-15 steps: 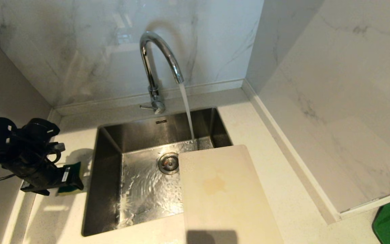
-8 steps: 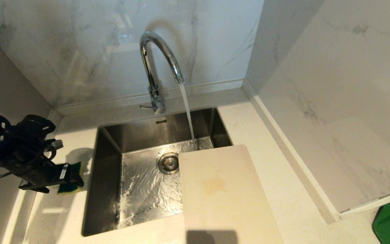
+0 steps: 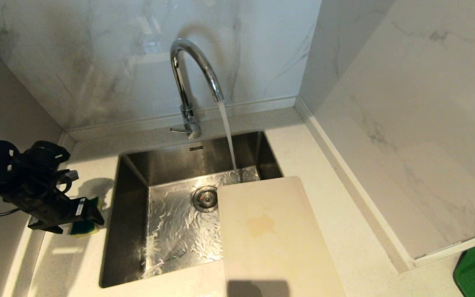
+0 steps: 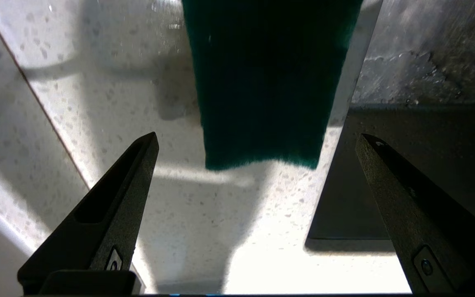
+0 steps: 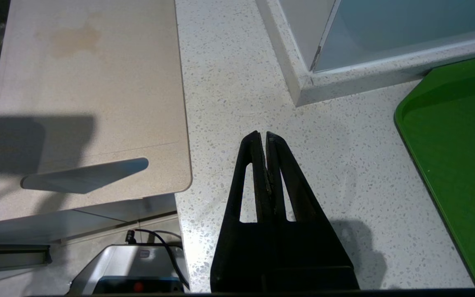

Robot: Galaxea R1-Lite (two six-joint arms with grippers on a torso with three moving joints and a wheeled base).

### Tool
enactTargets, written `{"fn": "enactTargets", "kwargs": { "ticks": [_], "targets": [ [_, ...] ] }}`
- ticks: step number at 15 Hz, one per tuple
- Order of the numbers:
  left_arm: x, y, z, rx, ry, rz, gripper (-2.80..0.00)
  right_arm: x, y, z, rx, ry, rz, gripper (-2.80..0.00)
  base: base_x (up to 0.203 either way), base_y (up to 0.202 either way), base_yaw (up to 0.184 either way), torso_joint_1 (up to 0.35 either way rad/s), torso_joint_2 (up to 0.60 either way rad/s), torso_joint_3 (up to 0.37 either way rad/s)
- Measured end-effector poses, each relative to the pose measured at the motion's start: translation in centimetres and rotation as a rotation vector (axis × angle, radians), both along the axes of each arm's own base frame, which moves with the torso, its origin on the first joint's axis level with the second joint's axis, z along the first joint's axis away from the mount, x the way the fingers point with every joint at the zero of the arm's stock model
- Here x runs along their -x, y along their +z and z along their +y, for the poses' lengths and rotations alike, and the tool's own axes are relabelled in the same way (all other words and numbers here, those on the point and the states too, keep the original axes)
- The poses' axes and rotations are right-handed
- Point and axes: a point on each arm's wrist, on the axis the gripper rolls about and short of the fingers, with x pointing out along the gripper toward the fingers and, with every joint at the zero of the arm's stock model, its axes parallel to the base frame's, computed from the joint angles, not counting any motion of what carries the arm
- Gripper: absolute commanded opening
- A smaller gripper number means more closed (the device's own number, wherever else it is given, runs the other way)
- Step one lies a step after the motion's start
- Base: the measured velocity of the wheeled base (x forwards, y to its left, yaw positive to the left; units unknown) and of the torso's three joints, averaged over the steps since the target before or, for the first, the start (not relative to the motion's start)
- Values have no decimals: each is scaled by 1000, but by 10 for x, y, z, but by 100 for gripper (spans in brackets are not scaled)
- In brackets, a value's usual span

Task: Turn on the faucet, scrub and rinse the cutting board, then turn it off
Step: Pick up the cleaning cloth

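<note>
My left gripper has barely shifted since 1 second ago, jaws spread wide with the green sponge just ahead. The cutting board lies well apart from them; my right gripper has jaws pressed together.

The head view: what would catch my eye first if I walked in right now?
The running faucet at the back of the steel sink, its stream landing just beyond the far end of the stained cutting board, which lies across the sink's right side. Next, the left tool, open, over a green sponge on the counter left of the sink.
</note>
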Motion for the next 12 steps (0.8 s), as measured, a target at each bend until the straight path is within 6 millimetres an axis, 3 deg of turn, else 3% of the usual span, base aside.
{"fn": "enactTargets", "kwargs": {
  "ticks": [4, 5, 12],
  "targets": [
    [-7, -4, 2, 2, 4, 3, 0, 0, 0, 0, 0, 0, 0, -280, 0, 0, 0, 0, 0, 0],
    [-9, -6, 3, 2, 7, 6, -280, 0, 0, 0, 0, 0, 0, -280, 0, 0, 0, 0, 0, 0],
    [-13, -13, 2, 29, 19, 27, -280, 0, 0, 0, 0, 0, 0, -280, 0, 0, 0, 0, 0, 0]
  ]
}}
